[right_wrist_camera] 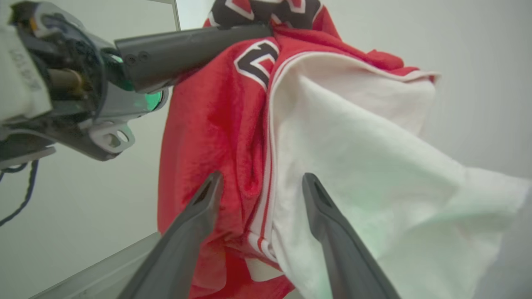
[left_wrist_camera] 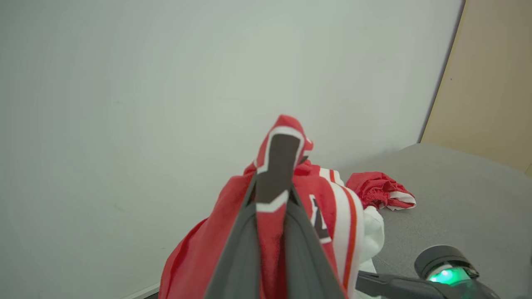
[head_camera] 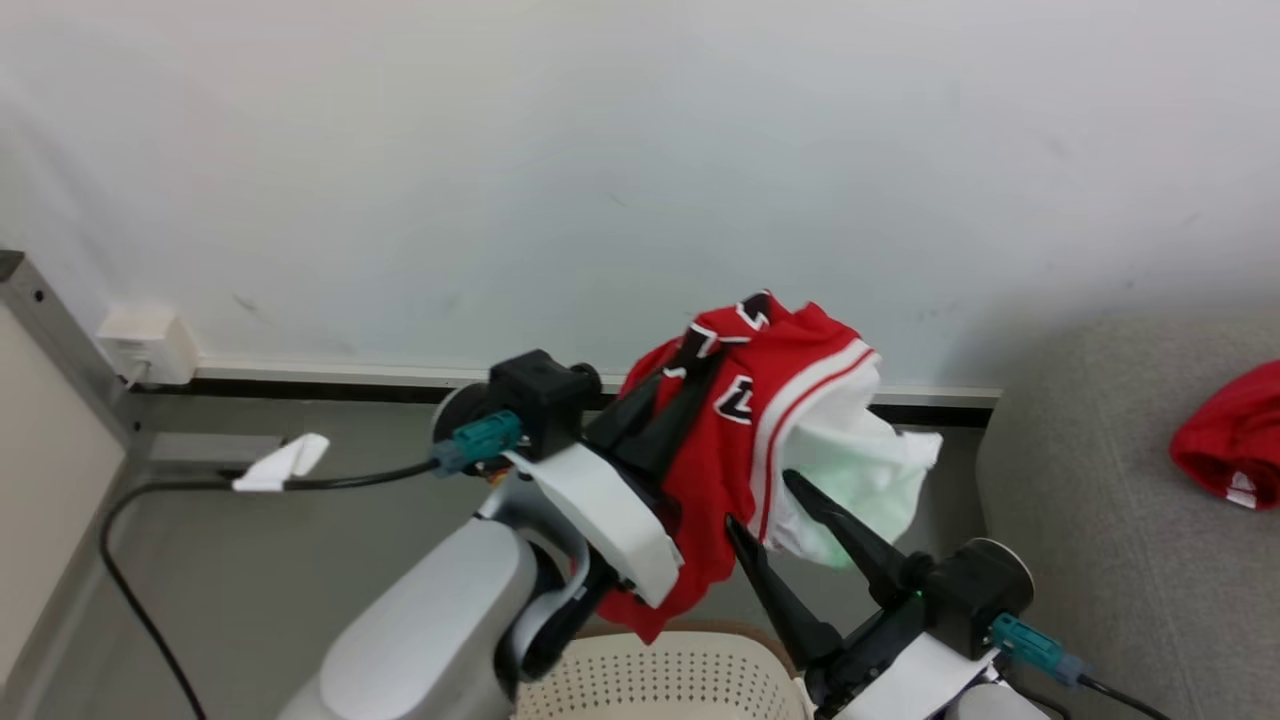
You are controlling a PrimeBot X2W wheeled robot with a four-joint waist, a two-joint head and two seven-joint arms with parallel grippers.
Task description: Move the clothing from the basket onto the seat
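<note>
1. Head view: our left fingers (head_camera: 640, 415) are clamped shut on the red jersey (head_camera: 790, 400), above the basket (head_camera: 660, 680).
2. Our right fingers (head_camera: 845, 530) stand wide apart, gripping nothing, at its hem.
3. Red shorts (head_camera: 1235, 440) lie on the grey seat (head_camera: 1100, 500), far right.

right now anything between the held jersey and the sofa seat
Only the open right gripper, at the lower edge of the red white-trimmed jersey on the side of the light grey fabric seat. Red shorts lie farther along it.
</note>
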